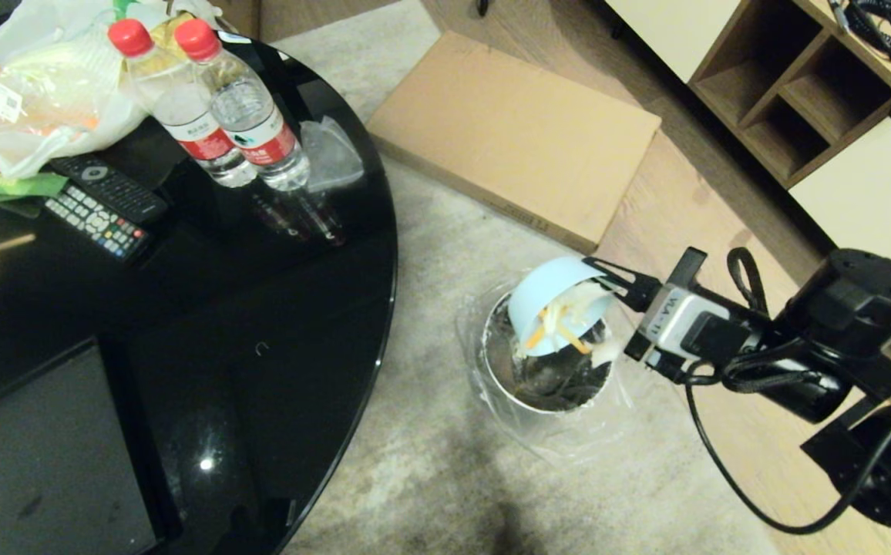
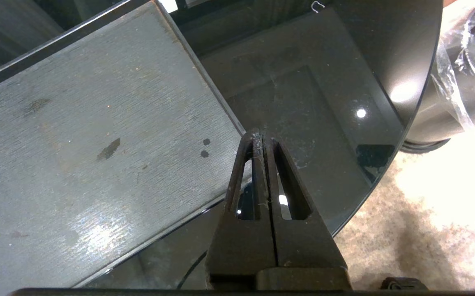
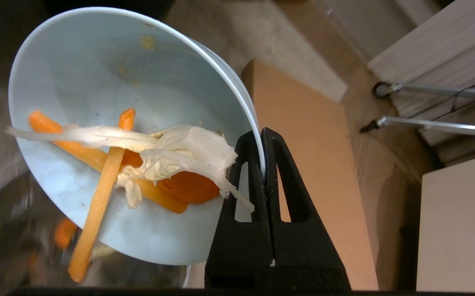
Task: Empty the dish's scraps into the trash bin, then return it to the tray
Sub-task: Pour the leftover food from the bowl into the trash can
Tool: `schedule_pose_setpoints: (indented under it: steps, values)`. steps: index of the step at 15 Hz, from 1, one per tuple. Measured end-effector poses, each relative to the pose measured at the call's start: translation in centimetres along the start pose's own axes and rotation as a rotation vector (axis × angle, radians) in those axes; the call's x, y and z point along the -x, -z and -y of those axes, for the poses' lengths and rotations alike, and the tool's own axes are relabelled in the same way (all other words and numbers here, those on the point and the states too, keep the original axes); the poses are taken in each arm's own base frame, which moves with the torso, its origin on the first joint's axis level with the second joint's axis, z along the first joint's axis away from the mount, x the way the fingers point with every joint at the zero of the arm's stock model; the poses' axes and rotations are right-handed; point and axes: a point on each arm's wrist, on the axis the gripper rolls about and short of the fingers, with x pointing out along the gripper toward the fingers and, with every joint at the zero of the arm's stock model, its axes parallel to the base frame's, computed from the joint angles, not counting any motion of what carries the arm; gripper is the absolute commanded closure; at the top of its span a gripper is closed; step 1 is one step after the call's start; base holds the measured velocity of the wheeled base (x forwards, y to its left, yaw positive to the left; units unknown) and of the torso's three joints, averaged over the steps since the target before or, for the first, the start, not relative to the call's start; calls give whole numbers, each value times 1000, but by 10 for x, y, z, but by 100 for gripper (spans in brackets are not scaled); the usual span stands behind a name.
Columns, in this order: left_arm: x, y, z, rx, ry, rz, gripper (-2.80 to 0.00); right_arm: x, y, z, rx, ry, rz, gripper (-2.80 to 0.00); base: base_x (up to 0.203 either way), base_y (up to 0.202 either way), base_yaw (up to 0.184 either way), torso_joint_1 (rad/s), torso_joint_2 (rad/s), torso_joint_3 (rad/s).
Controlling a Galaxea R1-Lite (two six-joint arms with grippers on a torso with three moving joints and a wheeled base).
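My right gripper (image 1: 607,279) (image 3: 261,137) is shut on the rim of the dish (image 1: 549,297) (image 3: 110,102), a pale blue bowl tipped steeply over the trash bin (image 1: 546,385) on the floor. The scraps (image 3: 139,160) (image 1: 561,320), orange carrot strips and pale peelings, slide toward the dish's lower edge, and one orange piece (image 3: 64,232) lies below in the bin. The tray (image 1: 37,470) (image 2: 77,144), dark grey and bare, lies on the black table at the near left. My left gripper (image 2: 262,139) hangs shut and empty above the table beside the tray's corner.
On the round black table (image 1: 260,308) stand two water bottles (image 1: 222,108), two remote controls (image 1: 102,200) and a bag of vegetables (image 1: 29,100). A flat cardboard box (image 1: 515,131) lies on the floor behind the bin. A wooden shelf unit (image 1: 800,85) stands at the far right.
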Motion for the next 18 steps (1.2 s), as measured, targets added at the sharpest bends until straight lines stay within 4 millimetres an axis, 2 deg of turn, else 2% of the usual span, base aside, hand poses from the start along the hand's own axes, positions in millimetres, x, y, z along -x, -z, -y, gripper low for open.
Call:
schedule_pose_setpoints:
  steps: [4,12,18]
  values:
    - [0,0,0,0,1,0,0,-1,13,3,39,-23,-56,0,0,0,0,0,0,0]
    - [0,0,0,0,0,0,0,-8,19,0,32,-35,-66,0,0,0,0,0,0,0]
    - [0,0,0,0,0,0,0,-19,19,12,24,22,-39,0,0,0,0,0,0,0]
